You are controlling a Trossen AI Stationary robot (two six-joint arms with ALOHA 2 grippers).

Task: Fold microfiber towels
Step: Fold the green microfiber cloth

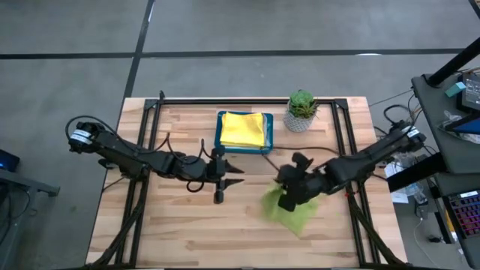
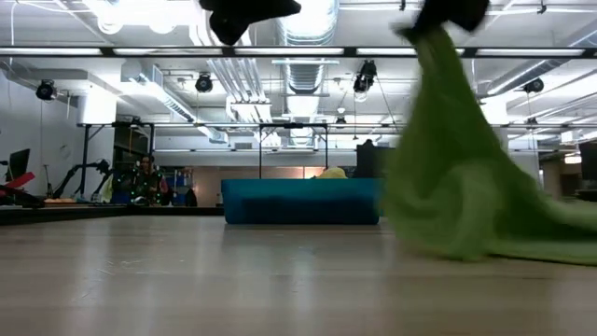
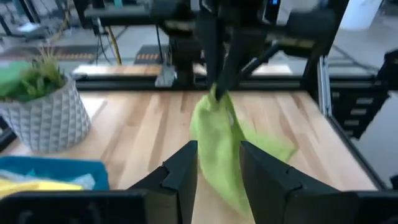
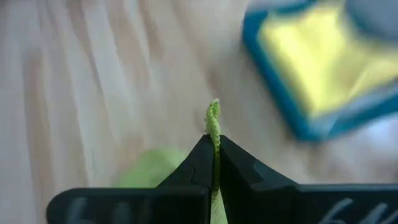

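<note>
One lime towel (image 4: 213,121), one yellow (image 1: 244,129)

The wooden table (image 1: 187,225) is made of pale planks with a black frame along its edges. At its far side, near the middle, a teal tray (image 1: 244,132) sits flat on the wood with a yellow towel (image 1: 246,128) lying in it. Just beside the tray stands a small potted plant (image 1: 301,110) in a pale patterned pot. Nearer the front, right of centre, a lime green towel (image 1: 291,213) rests partly on the planks, one end raised off them.
</note>
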